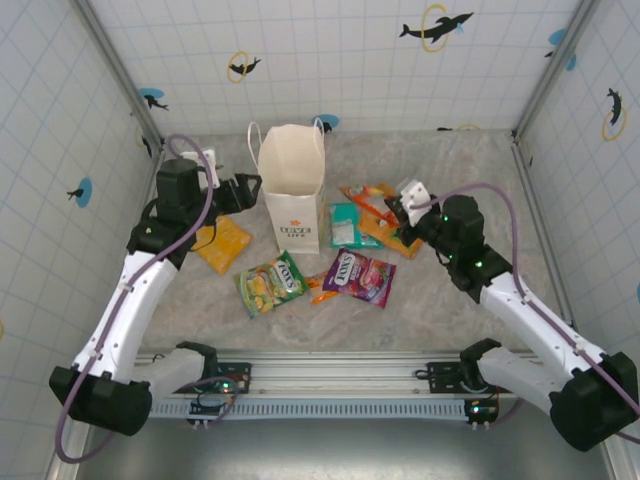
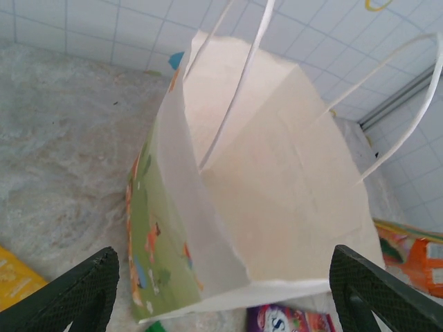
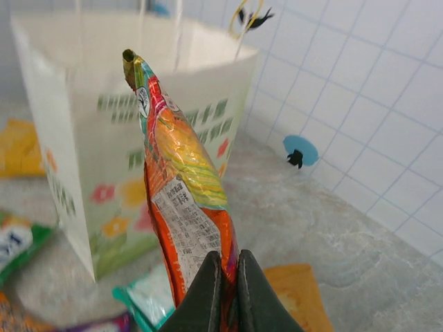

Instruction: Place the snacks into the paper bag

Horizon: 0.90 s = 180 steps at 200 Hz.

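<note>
The white paper bag [image 1: 292, 185] stands upright and open at the back centre. My left gripper [image 1: 250, 190] hangs open just left of its rim; in the left wrist view the bag's mouth [image 2: 277, 173] spans between my dark fingers [image 2: 76, 294]. My right gripper [image 1: 394, 209] is shut on an orange snack packet [image 1: 366, 196], lifted right of the bag. In the right wrist view that packet [image 3: 187, 194] stands upright from the closed gripper [image 3: 227, 290], with the bag [image 3: 138, 124] behind it.
On the table lie a yellow packet [image 1: 222, 243], a green one [image 1: 270, 283], a purple one [image 1: 360, 275], a teal one [image 1: 350, 225] and an orange one [image 1: 398, 238]. Tiled walls close in the back and both sides.
</note>
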Each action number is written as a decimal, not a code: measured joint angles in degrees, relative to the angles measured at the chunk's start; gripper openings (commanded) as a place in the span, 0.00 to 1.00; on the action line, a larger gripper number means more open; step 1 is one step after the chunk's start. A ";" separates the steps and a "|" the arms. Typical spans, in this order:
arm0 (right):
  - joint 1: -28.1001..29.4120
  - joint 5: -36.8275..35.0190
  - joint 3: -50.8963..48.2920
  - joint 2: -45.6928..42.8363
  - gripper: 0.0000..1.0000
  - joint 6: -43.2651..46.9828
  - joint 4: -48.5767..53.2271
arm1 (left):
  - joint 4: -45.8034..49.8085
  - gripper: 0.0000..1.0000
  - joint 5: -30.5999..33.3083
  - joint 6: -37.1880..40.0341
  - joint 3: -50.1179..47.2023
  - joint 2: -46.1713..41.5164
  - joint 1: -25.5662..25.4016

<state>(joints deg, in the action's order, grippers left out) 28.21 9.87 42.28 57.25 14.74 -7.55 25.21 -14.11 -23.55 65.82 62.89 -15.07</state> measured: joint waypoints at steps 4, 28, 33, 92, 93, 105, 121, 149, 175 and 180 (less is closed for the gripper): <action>-0.04 -0.39 1.16 0.15 0.00 -1.64 0.20 | -0.04 0.80 0.00 -0.31 0.63 0.57 0.00; -0.04 -2.67 7.34 1.64 0.00 -10.01 1.33 | 0.07 0.77 0.22 -1.40 3.72 3.85 0.00; -0.02 -3.17 8.68 2.10 0.00 -11.69 1.49 | 0.09 0.76 0.24 -1.73 4.17 4.57 0.00; 3.26 -9.81 23.61 8.83 0.00 -27.76 1.92 | 0.87 0.58 -0.31 -5.31 5.16 10.40 0.00; 3.34 -9.94 23.76 8.94 0.00 -27.87 1.92 | 0.90 0.58 -0.33 -5.33 5.16 10.43 0.00; 5.09 -11.69 26.58 10.58 0.00 -29.70 1.73 | 0.94 0.52 -0.66 -5.70 5.16 10.78 0.00; 7.67 -13.68 30.93 13.53 0.00 -31.41 1.51 | 0.81 0.42 -1.31 -6.62 5.14 10.86 0.00; 11.89 -16.81 36.81 18.27 0.00 -33.00 -0.33 | -0.94 0.38 -1.97 -7.43 3.78 10.84 0.00; 14.88 -18.97 40.39 21.94 0.00 -34.05 -2.01 | -1.92 0.36 -1.99 -8.26 1.64 10.86 0.00; 15.37 -19.32 41.07 22.73 0.00 -34.34 -2.27 | -2.08 0.35 -1.99 -8.48 1.38 10.88 0.00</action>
<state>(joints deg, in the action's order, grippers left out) 43.57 -9.45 83.35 79.99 -19.59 -9.82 23.14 -16.10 -32.03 67.20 73.78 -15.07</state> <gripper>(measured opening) 0.096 0.370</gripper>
